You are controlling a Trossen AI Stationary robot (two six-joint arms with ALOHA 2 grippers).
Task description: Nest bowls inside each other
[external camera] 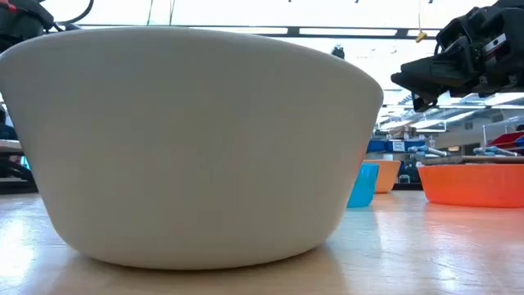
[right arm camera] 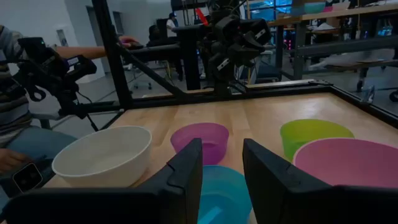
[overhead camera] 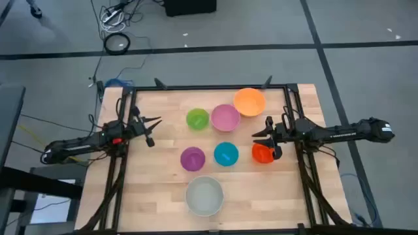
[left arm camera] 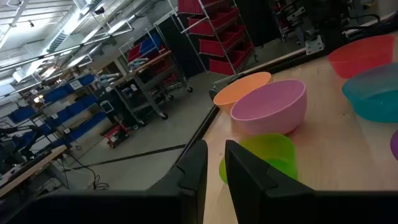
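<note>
Left gripper (overhead camera: pixel 153 130) hangs over the left side of the wooden table (overhead camera: pixel 163 196), well apart from any bowl; its fingers (left arm camera: pixel 194 168) show a narrow gap w/ nothing between them. All seven bowls sit apart, none nested, and each looks empty from above. Going left to right: the purple bowl (overhead camera: pixel 192 158) in the middle row, the lime green bowl (overhead camera: pixel 197 119) behind it, then the big grey-white bowl (overhead camera: pixel 205 196) at the near edge, filling most of the low view. Next the pink bowl (overhead camera: pixel 225 117), just beside the green one, w/ the blue bowl (overhead camera: pixel 226 154) in front of it. The orange bowl (overhead camera: pixel 249 102) sits at the far edge, touching or nearly touching the pink one. The small red-orange bowl (overhead camera: pixel 262 153) is farthest right, beside the blue. Right gripper (overhead camera: pixel 266 138) hovers well above and behind the red-orange bowl, fingers (right arm camera: pixel 186 168) apart by a moderate gap, holding nothing; it doesn't touch the rim. A person's sleeve (right arm camera: pixel 12 93) shows past the table.
</note>
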